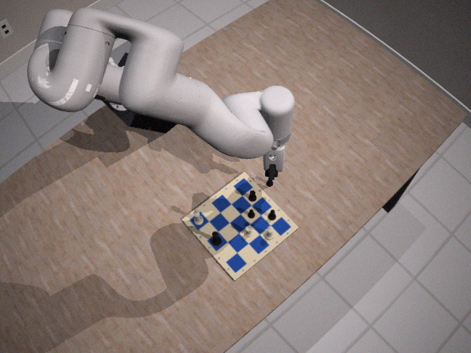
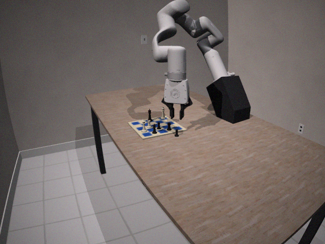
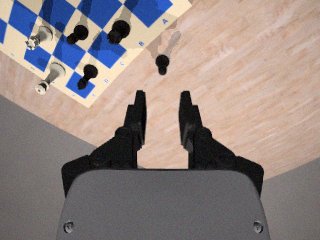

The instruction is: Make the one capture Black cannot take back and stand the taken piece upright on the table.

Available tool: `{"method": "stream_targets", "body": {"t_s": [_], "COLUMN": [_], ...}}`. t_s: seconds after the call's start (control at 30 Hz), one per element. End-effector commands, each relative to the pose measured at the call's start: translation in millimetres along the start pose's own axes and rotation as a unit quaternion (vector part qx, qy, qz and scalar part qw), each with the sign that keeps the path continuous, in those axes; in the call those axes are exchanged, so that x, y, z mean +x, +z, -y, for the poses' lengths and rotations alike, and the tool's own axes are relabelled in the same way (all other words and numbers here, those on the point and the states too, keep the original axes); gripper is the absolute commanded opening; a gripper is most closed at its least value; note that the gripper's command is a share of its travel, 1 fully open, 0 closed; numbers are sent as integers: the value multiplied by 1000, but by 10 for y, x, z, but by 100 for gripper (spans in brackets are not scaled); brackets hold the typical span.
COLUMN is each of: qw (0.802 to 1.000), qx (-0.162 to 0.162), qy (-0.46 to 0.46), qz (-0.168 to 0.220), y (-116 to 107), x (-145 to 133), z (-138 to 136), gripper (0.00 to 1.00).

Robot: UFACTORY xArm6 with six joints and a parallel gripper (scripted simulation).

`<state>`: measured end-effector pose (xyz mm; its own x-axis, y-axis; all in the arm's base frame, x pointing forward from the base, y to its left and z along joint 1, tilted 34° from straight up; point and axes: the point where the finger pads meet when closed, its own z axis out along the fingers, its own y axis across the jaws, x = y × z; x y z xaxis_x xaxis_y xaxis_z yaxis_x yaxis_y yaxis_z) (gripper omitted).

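Observation:
A black pawn (image 1: 269,183) (image 2: 176,132) (image 3: 162,62) stands upright on the wooden table, just off the edge of the small blue-and-cream chessboard (image 1: 248,253) (image 2: 142,135). My gripper (image 1: 271,175) (image 2: 176,115) (image 3: 162,102) hangs straight above this pawn, well clear of its top, with the fingers open and nothing between them. On the board stand black pieces (image 1: 252,195) (image 1: 251,213) (image 1: 271,215), a taller black piece (image 1: 215,238), and white pieces (image 1: 196,217) (image 1: 248,230) (image 1: 268,233), all upright.
The arm's dark base block (image 2: 228,99) stands on the table behind the board. The table edge (image 1: 304,273) runs close to the board's near side.

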<state>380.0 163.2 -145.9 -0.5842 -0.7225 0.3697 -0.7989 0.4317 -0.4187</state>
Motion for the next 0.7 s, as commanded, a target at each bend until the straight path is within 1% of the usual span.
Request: {"method": "stream_targets", "body": {"t_s": [0.0,0.1,0.13,0.67], "qw": [1000,1000,1000,1000], "qx": [0,0,0,0], "qy": [0,0,0,0], "qz": [0,0,0,0], "y": [-143,-143,-143,-143], "x": [-1,-1,-1,-1], "z": [8,8,8,8], "gripper": [34,34,100,100]}}
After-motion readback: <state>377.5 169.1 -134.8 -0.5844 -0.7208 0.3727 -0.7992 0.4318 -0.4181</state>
